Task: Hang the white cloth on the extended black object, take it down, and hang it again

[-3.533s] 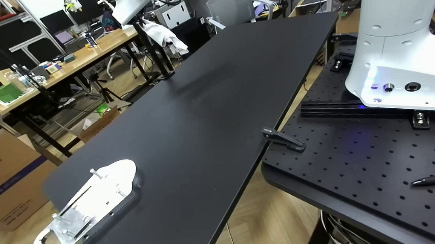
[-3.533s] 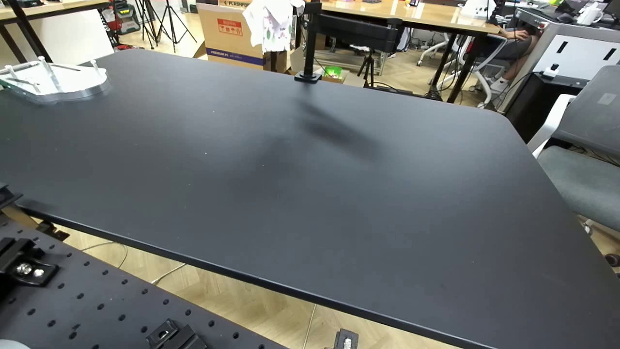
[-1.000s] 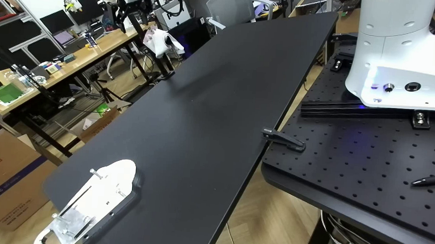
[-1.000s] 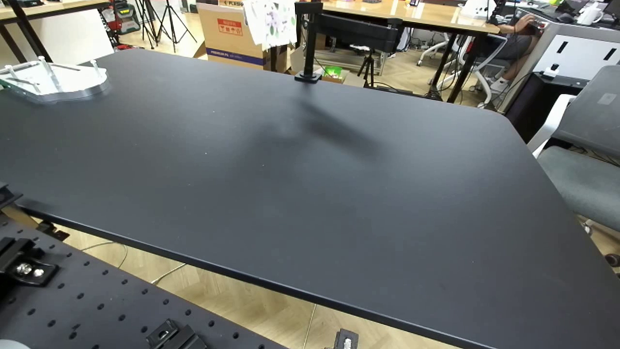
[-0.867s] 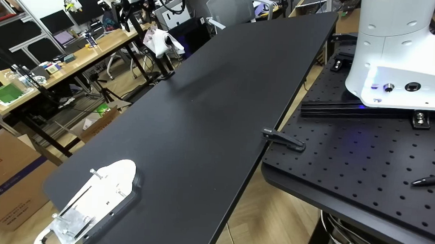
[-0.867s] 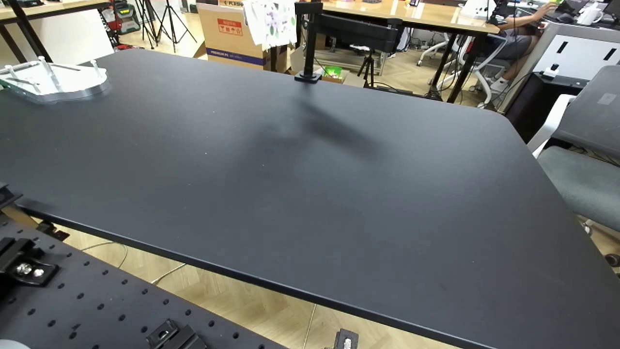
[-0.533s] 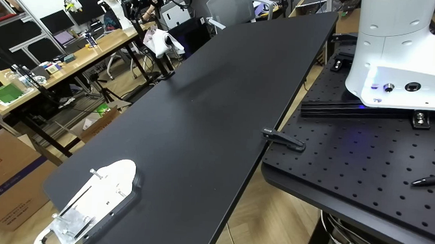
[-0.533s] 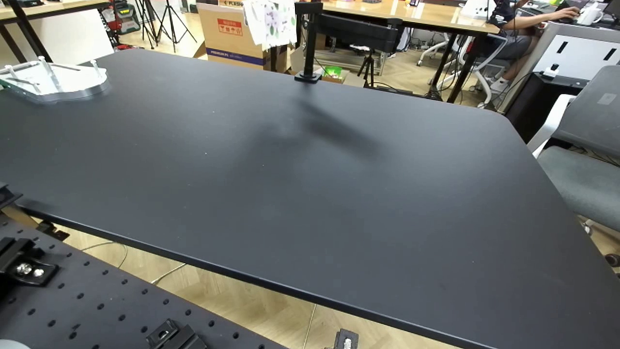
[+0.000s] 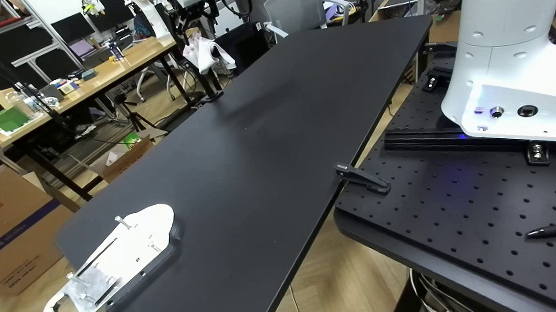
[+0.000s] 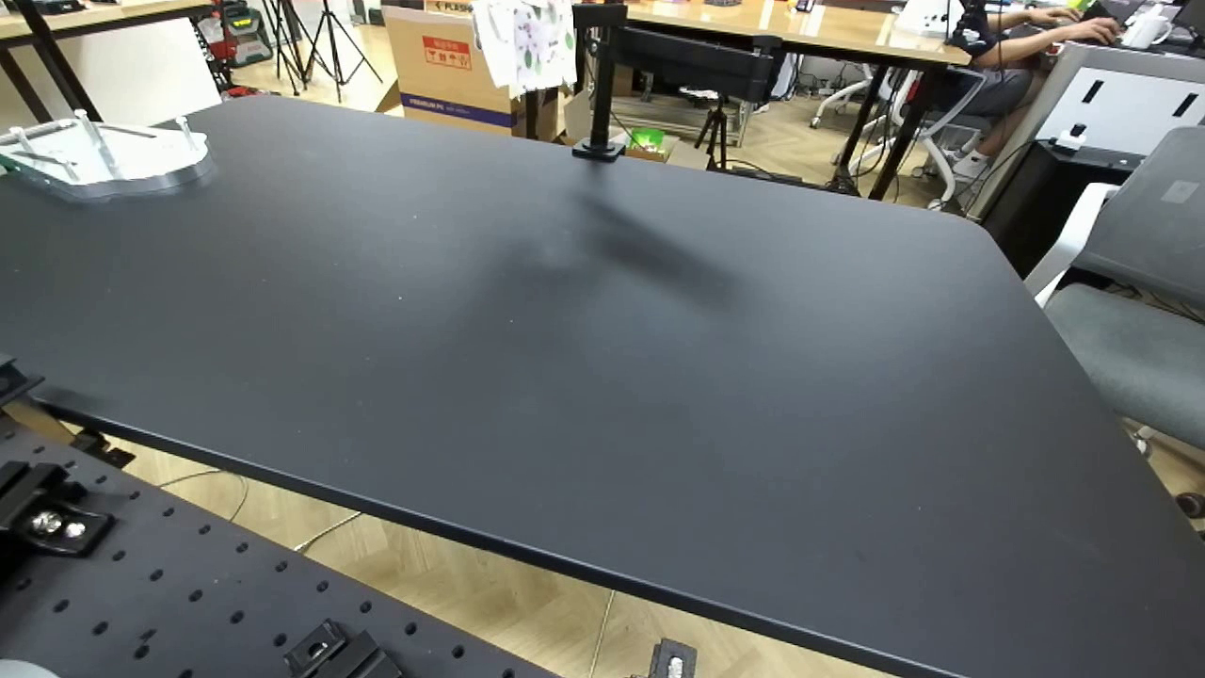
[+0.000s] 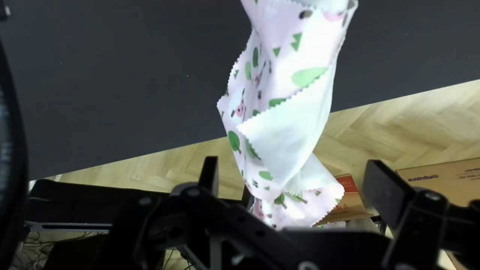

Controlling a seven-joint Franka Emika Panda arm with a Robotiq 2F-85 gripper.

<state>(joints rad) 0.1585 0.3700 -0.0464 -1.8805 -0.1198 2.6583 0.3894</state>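
A green-printed white cloth (image 11: 285, 123) hangs just beside the upright black post (image 10: 603, 104); one hanging looks done, though I can't tell whether a rehang is left. My black two-fingered gripper (image 11: 294, 176) is spread wide, pinching nothing. The post stands at the edge of the flat black tabletop (image 10: 659, 405); the white pegged board (image 9: 132, 248) lies well apart, likely leaving me room.

white pegged board (image 9: 129, 253) on black table (image 9: 258, 169)

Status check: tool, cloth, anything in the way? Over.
Tool open, gripping nothing. Cloth hanging on black stand. No obstacle seen between tool and cloth.
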